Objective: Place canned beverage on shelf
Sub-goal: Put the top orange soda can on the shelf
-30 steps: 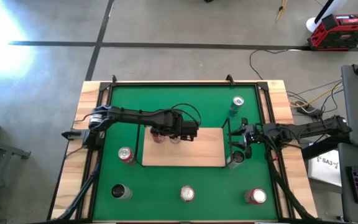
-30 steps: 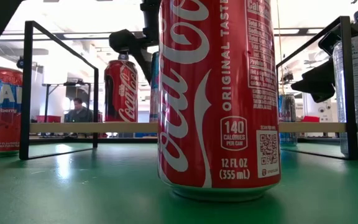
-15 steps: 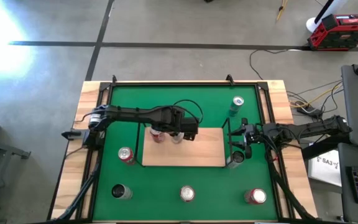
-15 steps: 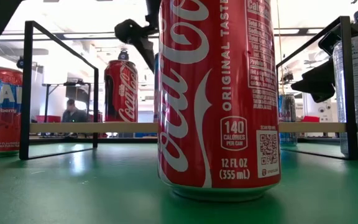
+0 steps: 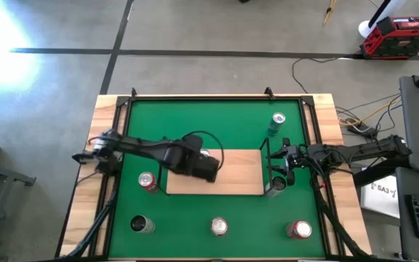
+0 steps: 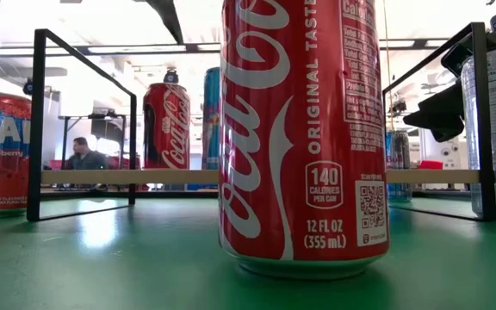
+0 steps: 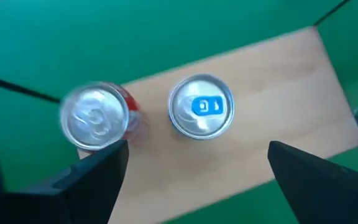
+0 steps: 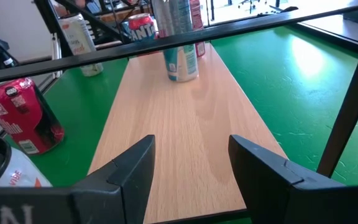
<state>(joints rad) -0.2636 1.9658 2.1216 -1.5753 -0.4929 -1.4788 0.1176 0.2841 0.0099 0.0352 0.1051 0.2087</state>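
Observation:
The shelf (image 5: 238, 178) is a light-wood board in a black wire frame on the green mat. Two cans stand upright on its far left part: a red cola can (image 7: 95, 118) and, beside it, a blue can (image 7: 201, 107) with a blue tab. In the low view both the red can (image 6: 166, 125) and the blue can (image 6: 211, 116) rest on their bases. My left gripper (image 7: 197, 152) hangs open above them, pointing down, touching neither. My right gripper (image 8: 191, 162) waits open at the shelf's right end (image 5: 268, 171), nothing between its fingers.
Several more cans stand on the mat: a red one (image 5: 148, 181) left of the shelf, three along the near edge (image 5: 219, 227), a teal one (image 5: 277, 122) at the far right, and one (image 5: 276, 185) by my right gripper. A cola can (image 6: 304, 129) fills the low view.
My left gripper has opened and let go of the blue can. It has then risen and drawn back toward the table's near left. The blue can stays upright on the shelf beside the red can.

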